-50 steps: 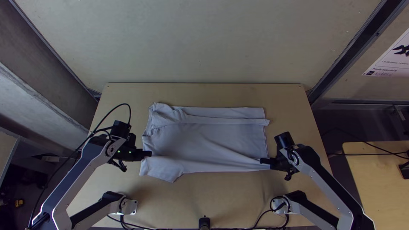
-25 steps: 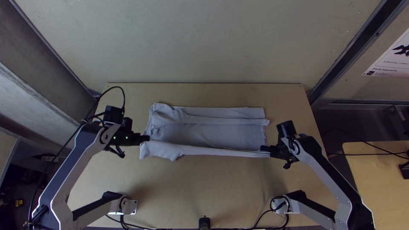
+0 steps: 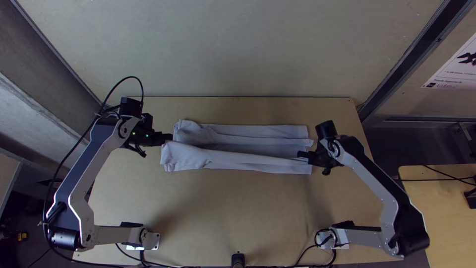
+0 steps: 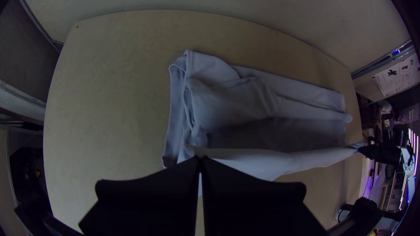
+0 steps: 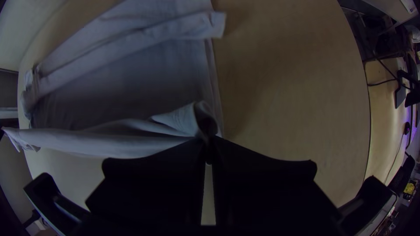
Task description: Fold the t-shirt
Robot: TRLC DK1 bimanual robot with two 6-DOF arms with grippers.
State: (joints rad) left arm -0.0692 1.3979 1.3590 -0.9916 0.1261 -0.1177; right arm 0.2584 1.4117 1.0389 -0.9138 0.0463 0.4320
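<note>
The left gripper [image 3: 171, 137] and right gripper [image 3: 299, 155] are clamping the t-shirt [image 3: 238, 160] along its near side. Both should be advancing evenly, maintaining light tension.

The shirt [image 3: 233, 161] is soft cloth, dull and full of little wrinkles. The table [image 3: 238, 203] is wood, and it looks flat, smooth and not very shiny. The robot arms [image 3: 90, 171] have smooth metal sides, the cord [image 3: 131, 77] looks like plastic, and the poster [image 3: 456, 72] looks like smooth paper.
</note>
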